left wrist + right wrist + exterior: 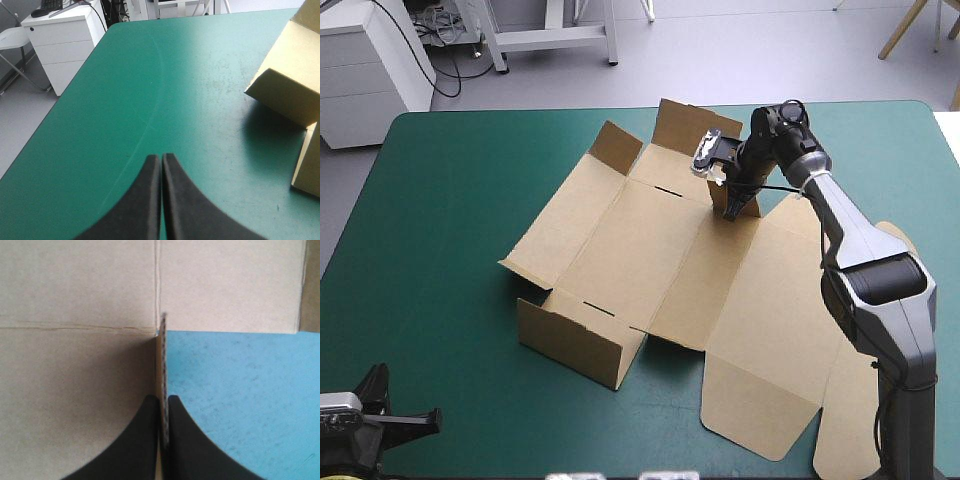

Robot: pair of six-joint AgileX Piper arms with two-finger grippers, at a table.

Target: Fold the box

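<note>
Left gripper [161, 158]: black fin fingers pressed together, empty, low over bare teal-green table cover [150, 90] near table's near-left corner.

Brown cut-board box [650, 240]: mid-table, mostly flat. Near wall [582, 340] raised, far-left flaps part lifted.

Right gripper [163, 399]: pinching small upright flap [163, 355] at box's far side. Corrugated edge shows between fingers.

Judged step: raising far-side flap.

Next move calls for swinging flap inward along crease, with firm pinch. Board matte, scored, likely stiff and springy.

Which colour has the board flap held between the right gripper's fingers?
Brown, as is the whole cut-board box; the flap shows best in the high view.
</note>
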